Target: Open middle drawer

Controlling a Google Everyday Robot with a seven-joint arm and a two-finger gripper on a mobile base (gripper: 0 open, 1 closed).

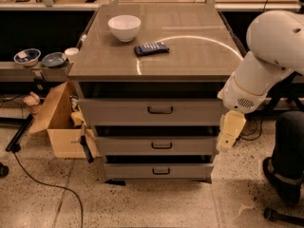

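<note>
Middle drawer (124, 146) grey (dark handle (161, 145)), gripper (227, 137) beside

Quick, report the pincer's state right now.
Pincer: cannot be told. It hangs by the right end of the middle drawer, away from the handle.

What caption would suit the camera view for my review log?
Robot's tool hangs beside the cabinet, level with the middle drawer, not touching its front.

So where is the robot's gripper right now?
In the camera view the gripper hangs at the cabinet's right edge, pointing down beside the right end of the middle drawer, away from its handle.
</note>
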